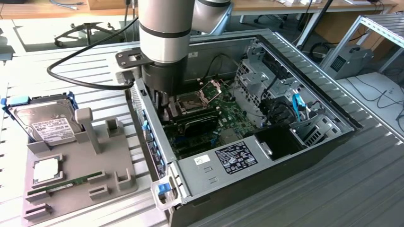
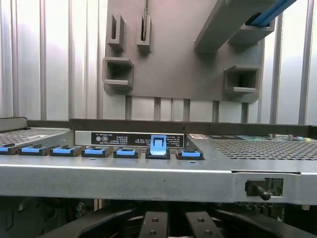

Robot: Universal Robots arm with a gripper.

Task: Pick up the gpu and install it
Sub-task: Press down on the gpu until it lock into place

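Inside computer case [image 1: 328, 120], upright end effector [image 1: 165, 106]

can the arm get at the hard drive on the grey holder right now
Probably, though not straight across: the arm reaches down inside the open case, whose side wall stands between it and the hard drive. From above, the drive stands uncovered in the grey holder.

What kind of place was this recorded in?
Probably a robotics lab or workshop bench set up for PC assembly. An open computer case lies on a ribbed metal table, a grey parts fixture beside it holds a hard drive, and desks and cables stand behind.
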